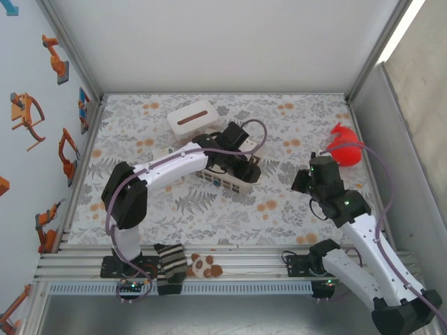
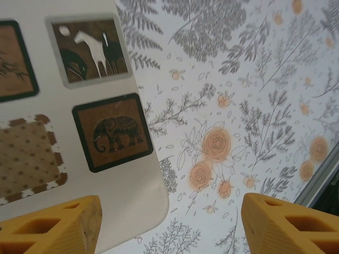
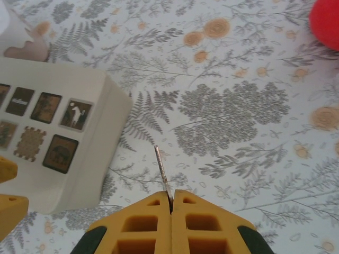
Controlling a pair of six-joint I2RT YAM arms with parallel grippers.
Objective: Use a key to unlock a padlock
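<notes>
R end effector (image 3: 171, 201) pinching thin silver metal key (image 3: 162, 172); L end effector (image 2: 169, 225) spread above beige picture-stickered box (image 2: 137, 185). Key gripped; insertion + turn not yet done.

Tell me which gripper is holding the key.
The right gripper, shut on the thin key; the left gripper stands wide open, holding nothing.

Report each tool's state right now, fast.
Left tool: open, holding nothing.
Right tool: closed on the key.
</notes>
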